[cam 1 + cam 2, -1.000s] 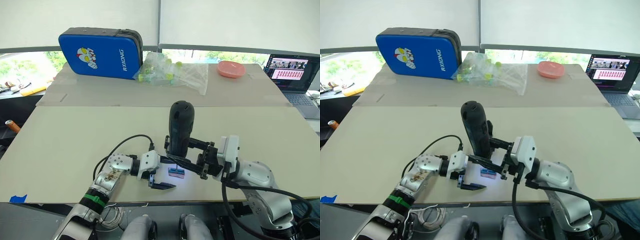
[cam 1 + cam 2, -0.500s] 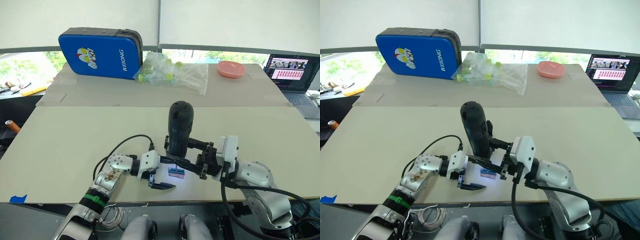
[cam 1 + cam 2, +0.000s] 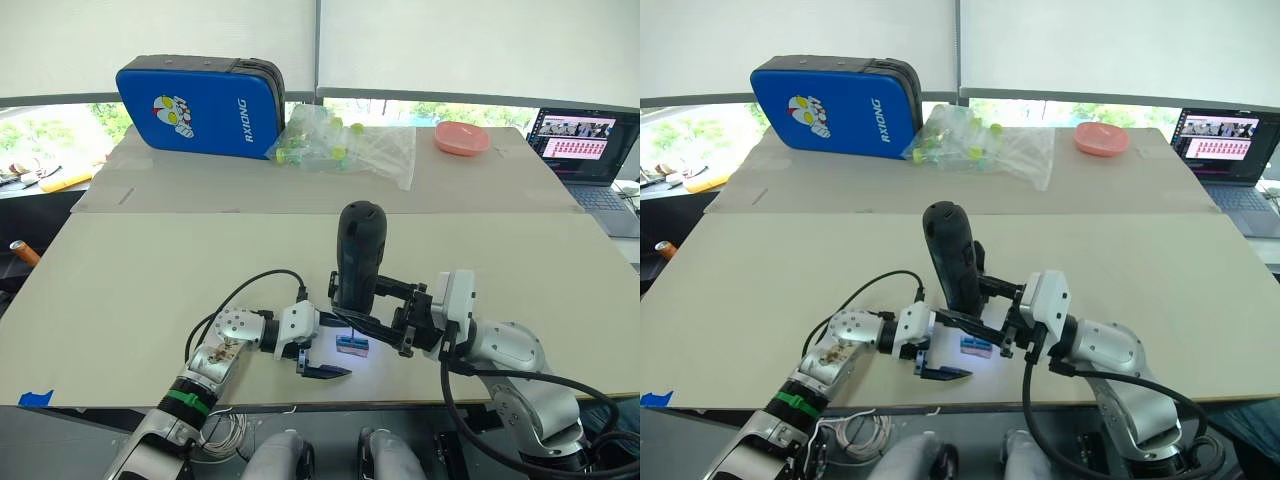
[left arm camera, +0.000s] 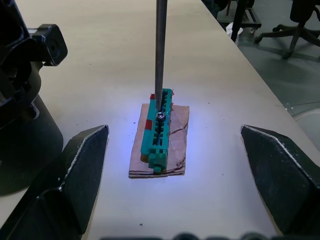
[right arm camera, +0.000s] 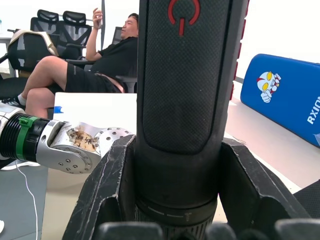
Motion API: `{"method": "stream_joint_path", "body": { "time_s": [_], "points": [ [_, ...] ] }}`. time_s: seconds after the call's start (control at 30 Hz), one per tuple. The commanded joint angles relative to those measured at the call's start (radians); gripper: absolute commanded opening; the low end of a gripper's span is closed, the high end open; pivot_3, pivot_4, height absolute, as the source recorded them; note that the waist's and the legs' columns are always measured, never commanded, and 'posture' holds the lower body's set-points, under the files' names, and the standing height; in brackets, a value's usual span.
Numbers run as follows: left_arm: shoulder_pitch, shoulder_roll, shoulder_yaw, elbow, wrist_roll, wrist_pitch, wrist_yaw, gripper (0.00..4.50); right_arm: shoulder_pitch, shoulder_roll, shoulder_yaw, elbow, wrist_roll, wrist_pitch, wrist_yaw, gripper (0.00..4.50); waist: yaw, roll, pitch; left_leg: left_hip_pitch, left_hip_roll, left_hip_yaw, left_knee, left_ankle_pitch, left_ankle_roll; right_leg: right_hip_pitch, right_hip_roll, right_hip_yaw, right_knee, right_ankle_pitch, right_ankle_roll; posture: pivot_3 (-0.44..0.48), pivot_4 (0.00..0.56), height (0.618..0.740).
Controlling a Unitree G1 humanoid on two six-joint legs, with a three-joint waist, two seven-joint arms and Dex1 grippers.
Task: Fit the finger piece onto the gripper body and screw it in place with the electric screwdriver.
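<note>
My right gripper is shut on the electric screwdriver, a thick black cylinder held upright over the table's front middle. Its thin metal bit points straight down, and the tip rests on a screw head in a tiny green block lying on a scrap of brown card in the tool's light. My left gripper is open, its fingers spread wide either side of that block without touching it. A chunky black block, apparently the gripper body, stands just behind the screwdriver, mostly hidden. The finger piece is out of view.
A blue case, a clear bag of small bottles and a pink bowl sit at the table's back. A laptop is at the far right. A seated person is off to my left. The table's front edge is close.
</note>
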Motion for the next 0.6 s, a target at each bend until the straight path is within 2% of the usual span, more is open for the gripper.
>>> {"method": "stream_joint_path", "body": {
  "time_s": [0.03, 0.6],
  "points": [
    [0.037, 0.010, -0.034, 0.038, 0.027, 0.029, -0.005, 4.45, -0.019, 0.008, -0.009, -0.036, 0.022, -0.024, -0.011, 1.88, 0.000, 0.000, 0.000, 0.000, 0.000, 0.000, 0.000, 0.000, 0.000, 0.000, 0.000, 0.000, 0.000, 0.000, 0.000, 0.000, 0.150, 0.740],
    [0.030, 0.008, -0.033, 0.041, 0.028, 0.037, 0.000, 4.45, -0.019, 0.009, -0.015, -0.026, 0.033, -0.017, -0.011, 1.88, -0.001, 0.000, 0.000, 0.000, 0.000, 0.000, 0.000, 0.000, 0.000, 0.000, 0.000, 0.000, 0.000, 0.000, 0.000, 0.000, 0.150, 0.740]
  ]
}}
